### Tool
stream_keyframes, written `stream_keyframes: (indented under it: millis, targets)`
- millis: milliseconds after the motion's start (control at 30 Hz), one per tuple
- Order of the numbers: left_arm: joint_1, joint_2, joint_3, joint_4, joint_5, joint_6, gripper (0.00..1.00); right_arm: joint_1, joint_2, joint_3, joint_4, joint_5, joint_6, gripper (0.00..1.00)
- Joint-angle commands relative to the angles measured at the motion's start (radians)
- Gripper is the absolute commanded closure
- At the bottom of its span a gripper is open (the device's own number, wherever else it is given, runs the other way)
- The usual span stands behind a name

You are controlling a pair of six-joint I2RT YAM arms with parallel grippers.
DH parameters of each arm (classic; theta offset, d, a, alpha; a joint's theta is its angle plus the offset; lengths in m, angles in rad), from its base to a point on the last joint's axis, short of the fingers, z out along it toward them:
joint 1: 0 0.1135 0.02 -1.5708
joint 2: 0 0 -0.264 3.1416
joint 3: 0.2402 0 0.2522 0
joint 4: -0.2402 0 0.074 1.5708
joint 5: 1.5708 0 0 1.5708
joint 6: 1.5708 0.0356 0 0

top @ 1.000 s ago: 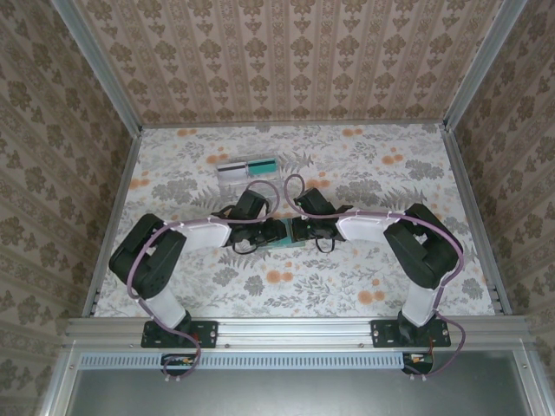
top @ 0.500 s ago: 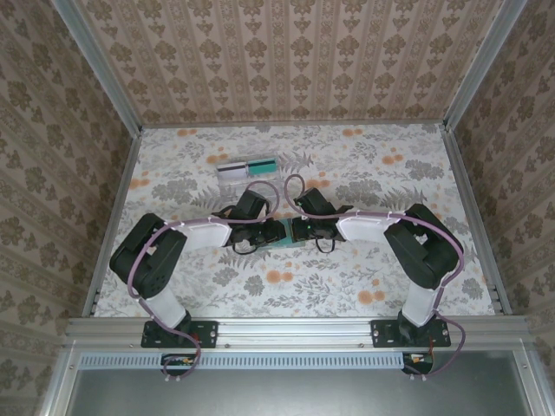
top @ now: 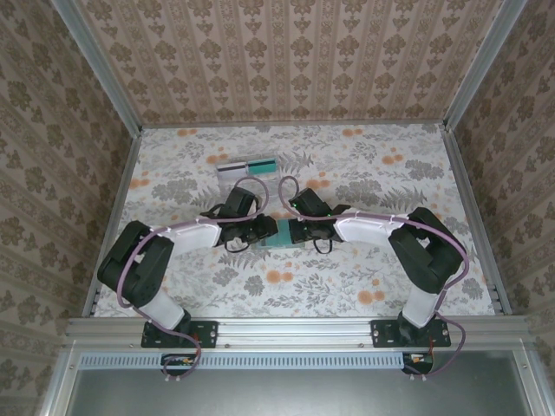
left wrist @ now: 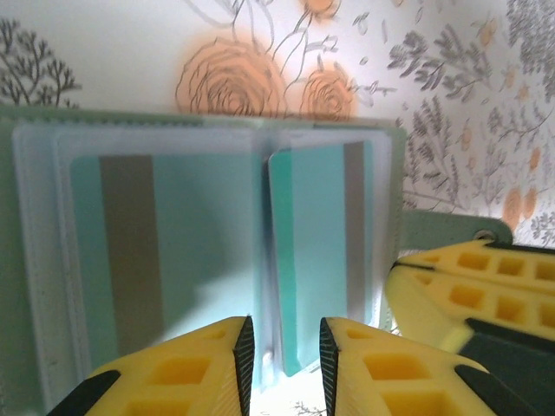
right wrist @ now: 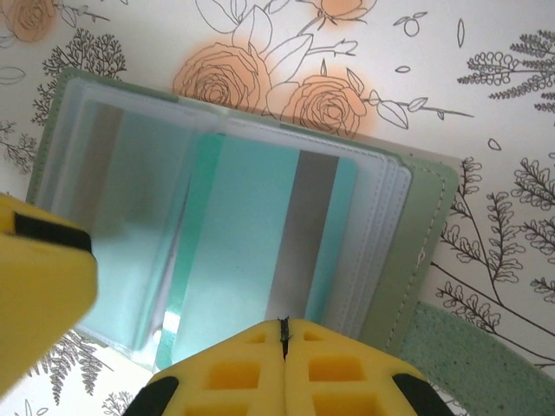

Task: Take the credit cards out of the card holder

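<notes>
Right claw [right wrist: 284, 324] (closed) rests on the open card holder [right wrist: 423, 221].

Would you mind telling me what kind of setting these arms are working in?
Most likely a staged robot test booth rather than a real room: patterned wallpaper panels held in aluminium framing enclose a floral-print table, with a metal rail for mounting along its near edge.

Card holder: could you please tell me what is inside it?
Teal cards with grey stripes sit in clear sleeves on both sides; their lower ends are hidden behind the fingers.
</notes>
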Motion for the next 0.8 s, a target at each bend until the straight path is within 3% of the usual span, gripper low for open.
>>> stream_keyframes:
  millis: [0,767]
  targets:
    - [0.001,0.022,-0.019,0.035,0.022,0.002,0.71,0.004,0.028,0.021,-0.044,0.029,-0.008,0.93]
    - [-0.011,0.06,-0.039,0.08,0.031,-0.013,0.71,0.047,0.061,0.007,-0.024,0.006,0.029,0.94]
